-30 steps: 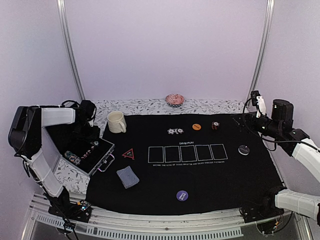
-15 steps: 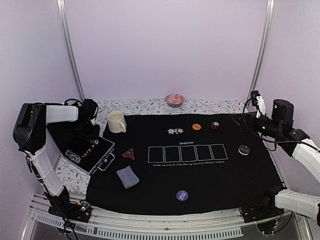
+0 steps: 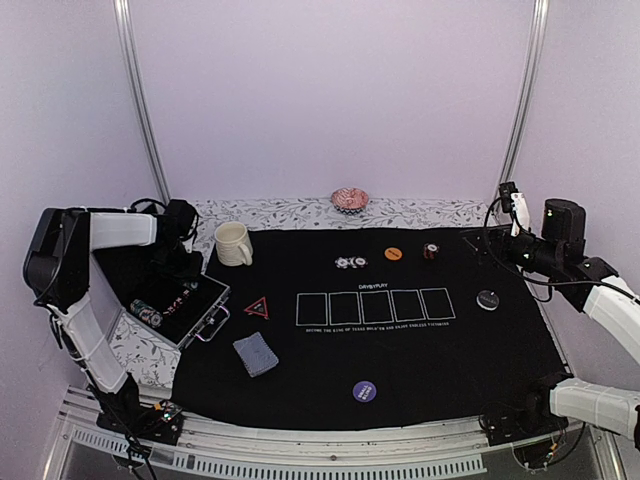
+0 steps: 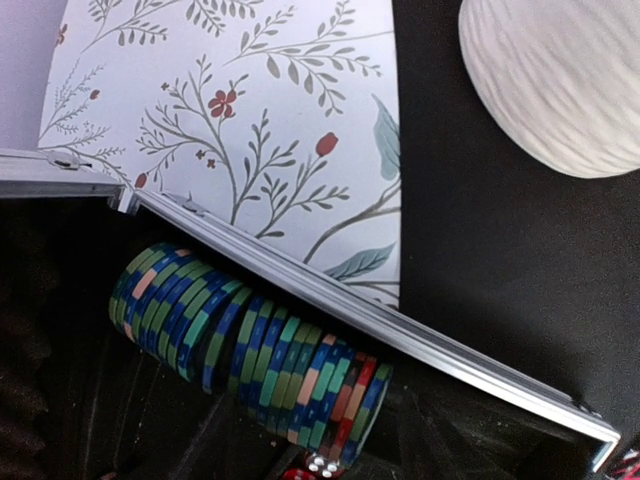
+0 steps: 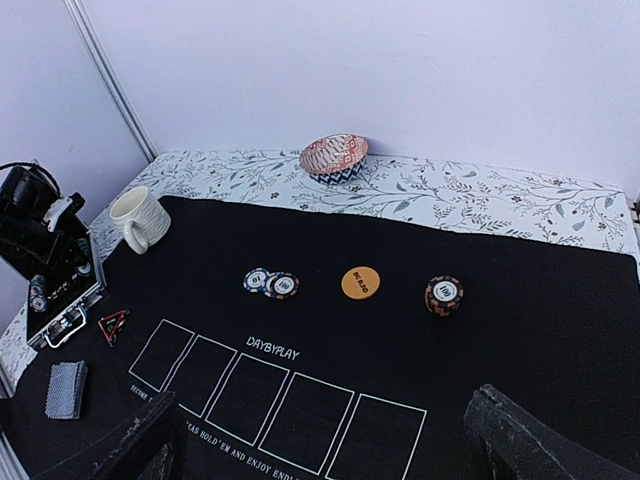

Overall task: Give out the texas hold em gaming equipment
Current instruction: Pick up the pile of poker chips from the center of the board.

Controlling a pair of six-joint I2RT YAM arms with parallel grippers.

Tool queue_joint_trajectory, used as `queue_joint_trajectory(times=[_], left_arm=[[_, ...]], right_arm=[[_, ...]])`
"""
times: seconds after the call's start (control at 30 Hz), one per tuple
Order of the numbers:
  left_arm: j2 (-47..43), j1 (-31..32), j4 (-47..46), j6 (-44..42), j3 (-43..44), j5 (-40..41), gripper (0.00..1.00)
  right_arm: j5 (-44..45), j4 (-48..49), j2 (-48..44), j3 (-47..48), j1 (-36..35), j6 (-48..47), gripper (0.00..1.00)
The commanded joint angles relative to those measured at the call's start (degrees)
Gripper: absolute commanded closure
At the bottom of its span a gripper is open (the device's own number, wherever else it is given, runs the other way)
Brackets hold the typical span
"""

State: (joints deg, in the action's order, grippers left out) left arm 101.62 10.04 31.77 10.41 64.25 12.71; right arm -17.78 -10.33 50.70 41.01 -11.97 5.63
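My left gripper (image 3: 183, 258) hangs over the far end of the open aluminium case (image 3: 176, 306); its fingers show only dimly. Right under its camera a row of striped poker chips (image 4: 250, 350) lies on edge against the case rim (image 4: 400, 325), beside a red die (image 4: 312, 468). On the black mat lie two chips (image 5: 270, 284), an orange button (image 5: 360, 282), a chip stack (image 5: 443, 294), a black button (image 3: 487, 299), a purple button (image 3: 364, 391), the red-outlined triangle (image 3: 257, 308) and the card deck (image 3: 256, 354). My right gripper (image 5: 322, 420) is open and empty, raised at the mat's right.
A cream mug (image 3: 232, 243) stands at the mat's back left corner, close to the case. A pink ruffled dish (image 3: 349, 199) sits on the floral cloth behind the mat. Five printed card boxes (image 3: 375, 306) mark the mat's middle.
The left arm has shifted slightly to the right over the case. The right arm and everything on the mat have stayed put.
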Motion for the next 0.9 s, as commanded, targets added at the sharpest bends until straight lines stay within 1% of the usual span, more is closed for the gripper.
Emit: queue_joint_trajectory(times=[0.0,0.2,0.4,0.57,0.7,0.87], left_arm=[[0.45,0.65,0.32,-1.42,-0.12,-0.48,0.41],[3.72,0.59,1.63,-2.05,2.54,-1.99,0.36],[4.72,-0.72,2.48,-2.52,2.83,-3.08,0.31],[3.53,-0.71,2.26,-2.28,2.44,-4.98,0.31],[0.93,1.25,0.21,-4.53,0.92,-7.48,0.34],[0.51,2.17,0.13,-4.84,0.92,-7.88,0.35]], right_arm=[[-1.07,0.13,0.14,-0.43,0.12,0.61,0.01],[-1.16,-0.09,0.04,-0.28,0.1,0.61,0.01],[-0.79,-0.31,-0.16,-0.37,0.1,0.66,0.01],[-0.76,-0.31,0.09,-0.26,0.1,0.53,0.01],[-0.76,-0.44,0.33,-0.27,0.04,0.54,0.01],[-0.61,-0.56,0.28,-0.22,0.1,0.56,0.01]])
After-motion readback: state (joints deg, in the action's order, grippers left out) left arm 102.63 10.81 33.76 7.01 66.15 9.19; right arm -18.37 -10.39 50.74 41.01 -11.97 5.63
